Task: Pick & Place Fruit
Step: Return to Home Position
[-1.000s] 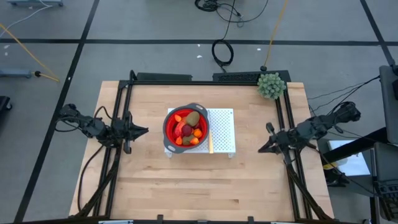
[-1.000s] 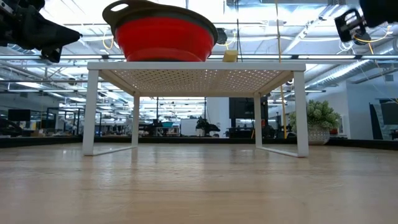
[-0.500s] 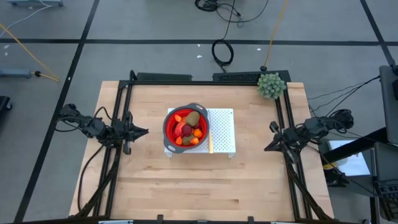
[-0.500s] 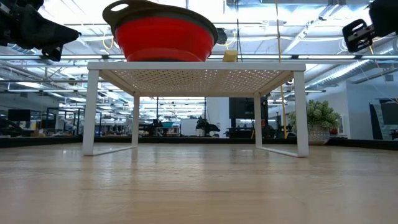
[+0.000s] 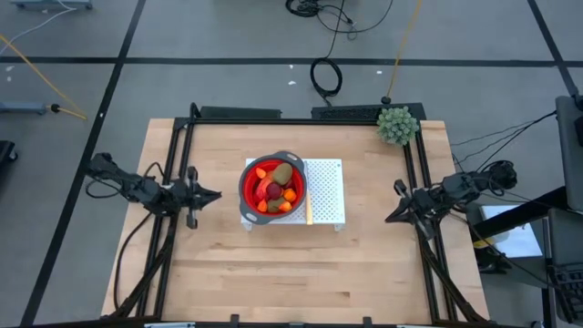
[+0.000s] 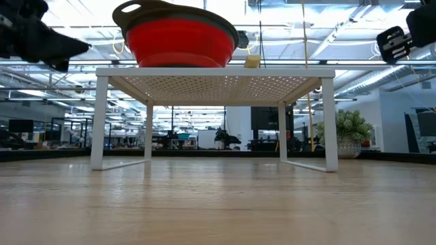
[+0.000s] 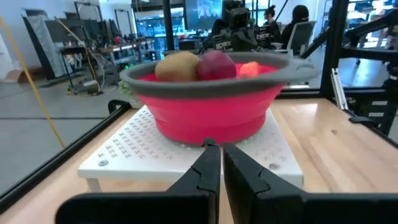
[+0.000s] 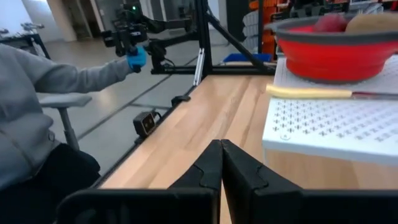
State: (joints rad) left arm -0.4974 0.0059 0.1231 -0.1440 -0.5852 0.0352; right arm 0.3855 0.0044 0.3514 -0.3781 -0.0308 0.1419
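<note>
The fruit (image 5: 273, 185) lies in a red bowl (image 5: 248, 187) with a grey rim: a brown kiwi-like oval (image 7: 177, 65), a dark red ball (image 7: 216, 64) and orange bits (image 5: 290, 193). The bowl stands on a white perforated rack (image 5: 326, 187) at the table's middle. My left gripper (image 5: 215, 195) hovers shut to the left of the rack, pointing level at the bowl (image 7: 211, 112). My right gripper (image 5: 390, 217) hovers shut near the table's right edge, pointing level toward the rack (image 8: 336, 124). Neither holds anything.
A slim wooden-handled knife (image 5: 309, 206) lies on the rack beside the bowl. A green bushy ball (image 5: 397, 125) stands at the far right corner. A black frame (image 5: 178, 164) runs along the table's edges. A person's grey sleeve (image 8: 56, 74) and blue-gloved hand (image 8: 138, 58) show beyond the table.
My right gripper has drawn back toward the table's right edge and sunk a little, staying shut. The bowl and fruit have not moved.
</note>
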